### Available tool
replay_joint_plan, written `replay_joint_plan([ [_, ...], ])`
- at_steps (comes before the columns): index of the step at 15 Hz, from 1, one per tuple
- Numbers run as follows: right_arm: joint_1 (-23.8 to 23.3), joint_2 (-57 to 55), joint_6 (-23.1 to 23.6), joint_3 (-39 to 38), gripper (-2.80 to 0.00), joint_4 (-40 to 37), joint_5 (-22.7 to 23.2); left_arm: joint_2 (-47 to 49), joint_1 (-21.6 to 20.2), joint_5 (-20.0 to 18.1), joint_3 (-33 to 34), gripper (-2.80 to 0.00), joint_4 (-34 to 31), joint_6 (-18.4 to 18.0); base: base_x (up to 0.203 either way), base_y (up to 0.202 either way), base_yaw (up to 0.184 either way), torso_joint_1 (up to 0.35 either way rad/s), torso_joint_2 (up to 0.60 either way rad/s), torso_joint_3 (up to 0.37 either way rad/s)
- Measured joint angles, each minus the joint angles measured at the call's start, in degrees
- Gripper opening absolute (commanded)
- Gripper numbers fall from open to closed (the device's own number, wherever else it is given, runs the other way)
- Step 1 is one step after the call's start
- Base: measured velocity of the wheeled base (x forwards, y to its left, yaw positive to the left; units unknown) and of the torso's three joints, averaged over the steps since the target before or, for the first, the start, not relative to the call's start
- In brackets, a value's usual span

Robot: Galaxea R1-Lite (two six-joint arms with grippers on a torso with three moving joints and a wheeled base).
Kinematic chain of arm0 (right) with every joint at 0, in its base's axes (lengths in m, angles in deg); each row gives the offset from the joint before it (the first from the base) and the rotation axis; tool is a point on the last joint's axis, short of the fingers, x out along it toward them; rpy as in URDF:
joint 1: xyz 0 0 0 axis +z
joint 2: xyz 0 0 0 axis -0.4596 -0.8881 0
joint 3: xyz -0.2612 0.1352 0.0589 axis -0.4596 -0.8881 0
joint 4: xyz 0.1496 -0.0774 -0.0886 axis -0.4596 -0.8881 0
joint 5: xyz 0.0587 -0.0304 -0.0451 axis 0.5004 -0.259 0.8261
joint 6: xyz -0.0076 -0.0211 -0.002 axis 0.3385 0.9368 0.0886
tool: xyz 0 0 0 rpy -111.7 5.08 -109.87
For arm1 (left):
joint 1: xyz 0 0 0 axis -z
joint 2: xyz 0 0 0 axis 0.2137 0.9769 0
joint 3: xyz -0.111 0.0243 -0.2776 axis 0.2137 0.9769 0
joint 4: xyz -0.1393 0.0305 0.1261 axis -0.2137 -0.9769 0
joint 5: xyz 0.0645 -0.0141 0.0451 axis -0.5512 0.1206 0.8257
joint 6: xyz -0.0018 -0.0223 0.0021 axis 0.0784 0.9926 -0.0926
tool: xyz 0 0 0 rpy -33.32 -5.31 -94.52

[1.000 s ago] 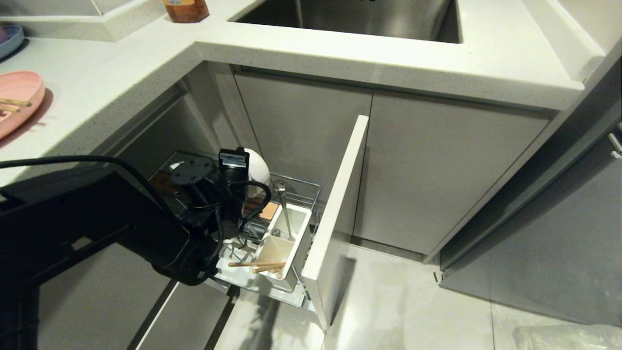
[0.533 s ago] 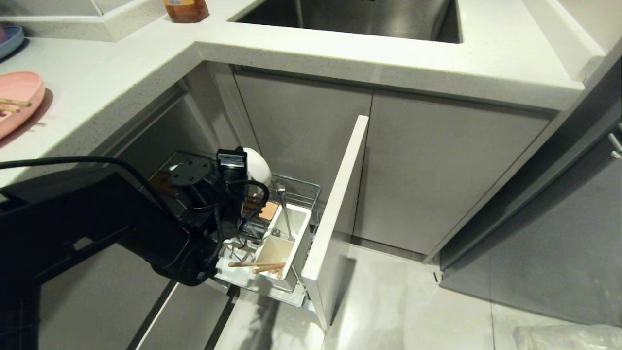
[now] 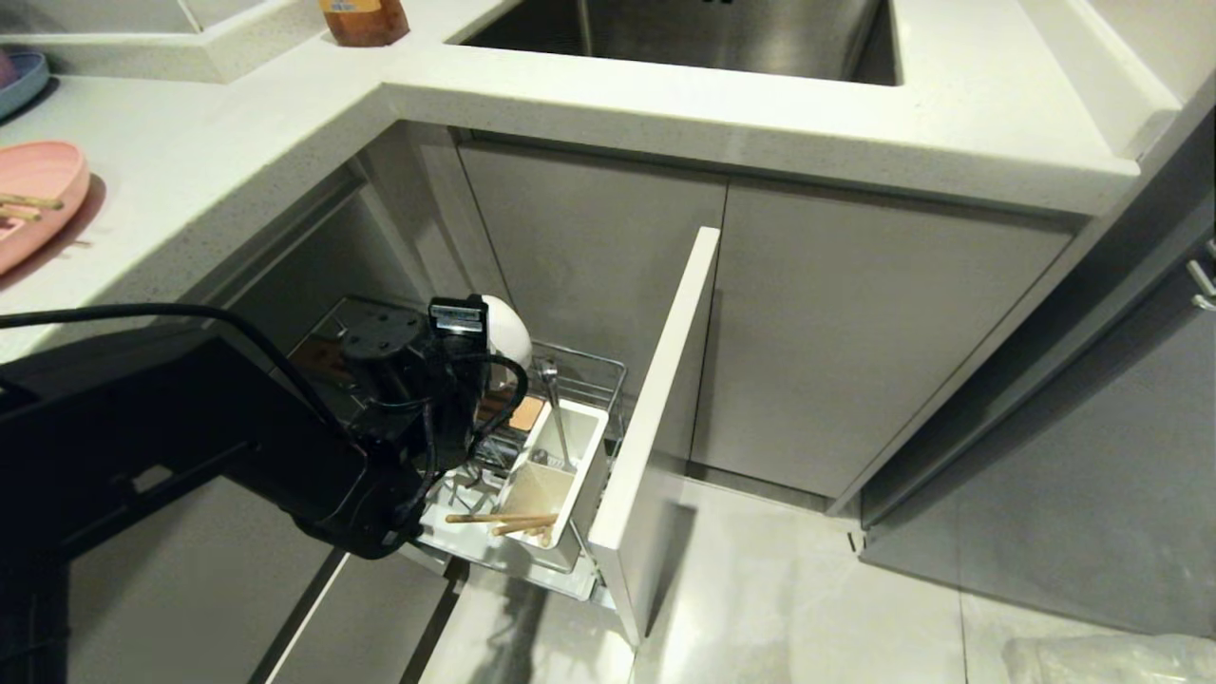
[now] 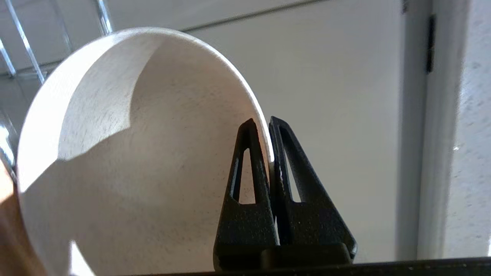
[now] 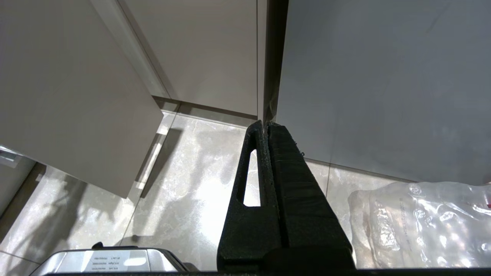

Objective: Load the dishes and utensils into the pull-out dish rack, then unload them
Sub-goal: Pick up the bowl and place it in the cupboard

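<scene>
Both hands pressed together: left hand (image 4: 268, 124) pinching white bowl (image 4: 126, 153) rim over rack (image 3: 579, 375); right hand (image 5: 266, 124) empty.

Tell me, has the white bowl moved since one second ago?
Yes. The white bowl, pinched at its rim by the left hand, has shifted slightly right and down, towards the spoon standing in the white utensil box, which stayed put.

White bowl (image 4: 126, 153), pink plate (image 3: 33, 195), pale speckled countertop (image 3: 665, 104), chrome rack (image 3: 589, 375).

a kitchen: sink (image 3: 684, 38), countertop (image 3: 760, 123), cabinets (image 3: 855, 323)
</scene>
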Motion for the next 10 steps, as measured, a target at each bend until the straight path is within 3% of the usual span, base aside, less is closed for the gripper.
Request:
replay_joint_plan([
  [10, 0.0, 0.0, 0.0, 0.0, -2.8, 0.02, 0.0, -0.81, -0.37, 0.05, 0.55, -2.8, -0.34, 0.88, 0.0, 0.0, 0.0, 0.0, 0.0, 0.0],
])
